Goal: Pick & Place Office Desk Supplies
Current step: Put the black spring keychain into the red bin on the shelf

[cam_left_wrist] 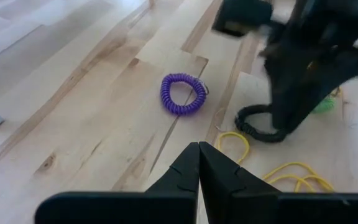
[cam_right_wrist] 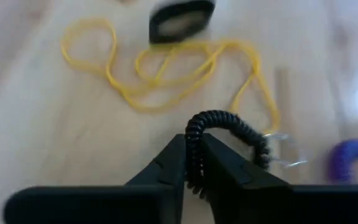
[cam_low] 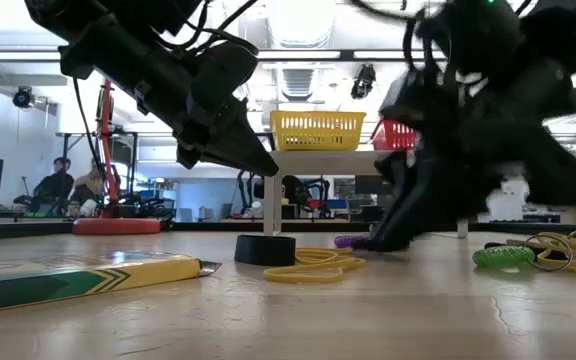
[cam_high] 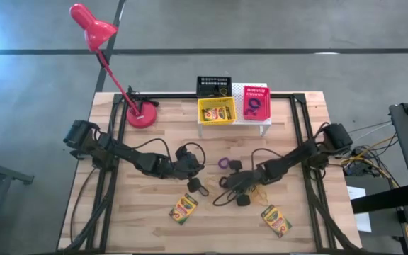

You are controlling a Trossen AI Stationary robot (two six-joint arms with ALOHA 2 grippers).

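Note:
My right gripper [cam_right_wrist: 194, 163] is shut on a black coiled ring [cam_right_wrist: 229, 124] at mid-table, next to tan-yellow rubber bands [cam_right_wrist: 166, 68]. My left gripper [cam_left_wrist: 199, 152] hovers shut and holds nothing, a little short of a purple coiled ring [cam_left_wrist: 183, 93] that lies flat on the wood. A black ring [cam_low: 264, 249] and a green coil [cam_low: 503, 257] lie on the table. Two crayon boxes [cam_high: 183, 208] [cam_high: 276, 220] lie flat near the front edge. A third crayon box [cam_high: 218, 113] lies in the yellow basket [cam_high: 205, 119]. My right gripper pinches one side of the black coiled ring's loop [cam_right_wrist: 194, 140] between its two fingers. The fingers slant down from the table's right side. The rest of the loop [cam_left_wrist: 257, 130] arches out past the fingertips and seems to lie on the wood.
A red desk lamp [cam_high: 142, 113] stands at the back left. A white riser [cam_high: 268, 122] at the back carries the pink basket [cam_high: 256, 103], with the black basket [cam_high: 213, 86] behind the yellow one. More rubber bands [cam_low: 558, 250] lie to the right.

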